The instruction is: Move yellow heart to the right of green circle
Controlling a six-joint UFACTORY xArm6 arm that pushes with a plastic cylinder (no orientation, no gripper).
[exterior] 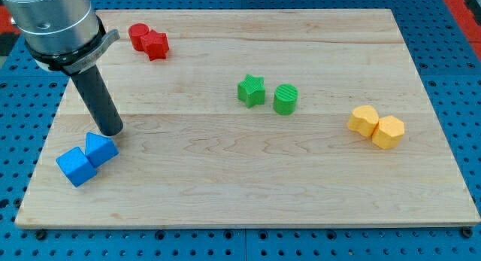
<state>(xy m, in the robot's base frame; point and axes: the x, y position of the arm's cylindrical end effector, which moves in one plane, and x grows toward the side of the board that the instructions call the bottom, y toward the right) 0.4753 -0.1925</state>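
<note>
The yellow heart (364, 120) lies at the view's right, touching a yellow hexagon (389, 132) on its right. The green circle (285, 99) stands near the middle of the board, with a green star (252, 90) just to its left. The heart is to the right of the circle and a little lower, about a hand's width away. My tip (111, 131) is at the view's left, far from the heart, just above the blue blocks.
A blue triangle (100, 148) and a blue cube (76, 166) touch each other at the lower left. A red circle (138, 35) and a red star (156, 44) sit together at the top left. The wooden board (225, 193) lies on a blue pegboard.
</note>
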